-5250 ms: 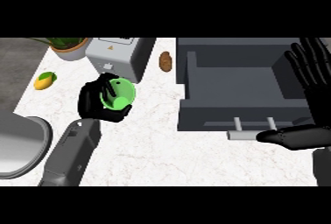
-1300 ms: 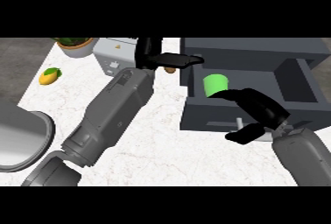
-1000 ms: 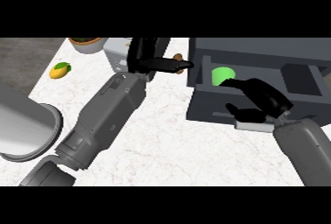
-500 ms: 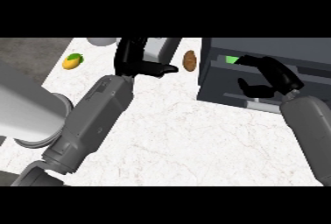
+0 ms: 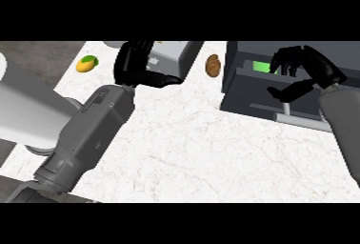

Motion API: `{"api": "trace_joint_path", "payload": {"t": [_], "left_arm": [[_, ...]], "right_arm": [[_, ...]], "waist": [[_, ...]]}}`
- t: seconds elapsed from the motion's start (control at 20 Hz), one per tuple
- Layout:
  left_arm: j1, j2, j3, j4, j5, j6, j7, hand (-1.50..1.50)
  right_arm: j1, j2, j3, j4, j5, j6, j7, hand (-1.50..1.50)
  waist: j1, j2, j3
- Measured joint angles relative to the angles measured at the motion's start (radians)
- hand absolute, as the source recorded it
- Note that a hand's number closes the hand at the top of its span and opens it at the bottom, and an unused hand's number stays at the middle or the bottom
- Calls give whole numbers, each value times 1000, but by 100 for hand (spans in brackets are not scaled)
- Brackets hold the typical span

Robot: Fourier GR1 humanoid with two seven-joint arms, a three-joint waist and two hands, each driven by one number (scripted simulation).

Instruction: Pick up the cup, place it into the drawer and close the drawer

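Note:
The green cup (image 5: 262, 66) lies inside the dark grey drawer (image 5: 246, 93) at the upper right; only a small strip of it shows through the narrow opening. My right hand (image 5: 306, 66) is against the drawer's front, open with relaxed, bent fingers over its top edge and the thumb lower, just above the pale handle (image 5: 287, 110). My left hand (image 5: 135, 64) hangs open and holding nothing over the counter's upper middle, thumb pointing right, well left of the drawer.
A brown potato (image 5: 213, 65) lies just left of the drawer. A grey appliance (image 5: 174, 52) stands behind my left hand, and a yellow-green fruit (image 5: 86, 64) lies at the upper left. A large pale grey vessel (image 5: 25, 112) fills the left edge.
The drawer has slid inward with my right hand on its front, so less of the green cup shows. My left hand has stayed open near the appliance.

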Motion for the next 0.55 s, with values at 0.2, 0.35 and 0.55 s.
{"api": "trace_joint_path", "payload": {"t": [0.2,0.35,0.55], "left_arm": [[11,10,-4,-18,1,-21,7,-150],[20,10,-7,-33,3,-35,11,-150],[34,12,-10,-49,7,-51,15,-150]], "right_arm": [[-50,-19,-41,52,-34,36,-4,150],[-116,-37,-75,116,-41,24,12,150],[-188,-57,-105,208,-36,0,13,150]], "waist": [[18,12,5],[38,27,9],[52,43,12]]}}
